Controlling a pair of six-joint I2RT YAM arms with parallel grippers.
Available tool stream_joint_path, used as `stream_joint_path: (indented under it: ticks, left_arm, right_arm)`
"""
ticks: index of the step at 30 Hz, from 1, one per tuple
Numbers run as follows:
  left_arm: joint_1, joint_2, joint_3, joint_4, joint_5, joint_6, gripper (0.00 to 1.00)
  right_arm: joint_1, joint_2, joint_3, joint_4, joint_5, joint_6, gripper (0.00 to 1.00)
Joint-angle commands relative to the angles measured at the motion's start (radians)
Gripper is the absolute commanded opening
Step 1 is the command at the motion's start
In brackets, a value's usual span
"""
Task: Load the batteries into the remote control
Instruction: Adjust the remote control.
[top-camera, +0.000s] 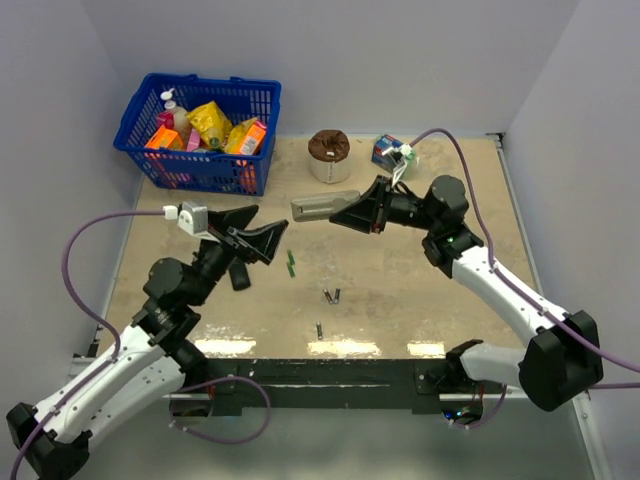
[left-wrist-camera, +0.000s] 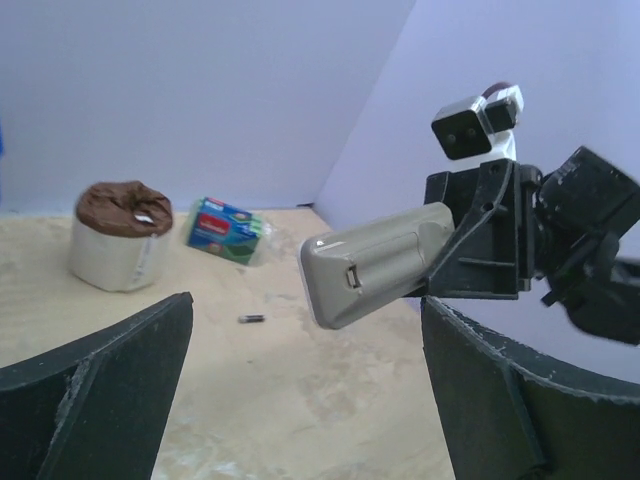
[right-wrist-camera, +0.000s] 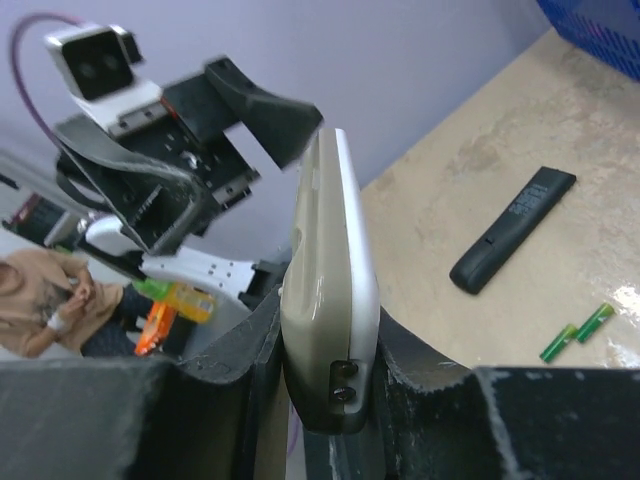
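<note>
My right gripper (top-camera: 350, 211) is shut on the remote control (top-camera: 316, 207) and holds it in the air above the table, plain grey back toward the left wrist camera (left-wrist-camera: 385, 262). In the right wrist view the remote control (right-wrist-camera: 330, 270) stands on edge between the jaws of the right gripper (right-wrist-camera: 330, 335). My left gripper (top-camera: 268, 223) is open and empty, just left of the remote's free end, not touching it. Two batteries (top-camera: 331, 295) lie side by side on the table, and a third (top-camera: 318, 329) lies nearer the arm bases. One battery (left-wrist-camera: 251, 318) shows in the left wrist view.
A long black remote (top-camera: 240, 274) lies under my left arm, with small green sticks (top-camera: 291, 262) to its right. At the back stand a blue basket (top-camera: 200, 130) of packets, a brown-topped roll (top-camera: 328, 156) and a sponge pack (top-camera: 388, 151).
</note>
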Motion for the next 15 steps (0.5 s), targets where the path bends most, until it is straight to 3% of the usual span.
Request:
stream_joint_path:
  ticks: [1, 5, 11, 13, 15]
  left_arm:
    - [0.001, 0.062, -0.108, 0.36, 0.019, -0.272, 1.0]
    - [-0.001, 0.154, -0.119, 0.564, 0.071, -0.317, 1.0]
    - [-0.001, 0.254, -0.079, 0.612, 0.084, -0.335, 0.99]
    - [-0.001, 0.26, -0.1, 0.646, 0.018, -0.359, 0.94]
    - [-0.001, 0.271, -0.111, 0.678, 0.013, -0.396, 0.82]
  right_arm:
    - [0.021, -0.049, -0.08, 0.267, 0.13, 0.187, 0.0]
    - [0.062, -0.055, -0.118, 0.311, 0.211, 0.237, 0.0]
    - [0.121, -0.081, -0.19, 0.411, 0.303, 0.314, 0.0]
    - [0.125, -0.091, -0.204, 0.422, 0.337, 0.322, 0.0]
    - [0.127, -0.103, -0.219, 0.424, 0.348, 0.322, 0.0]
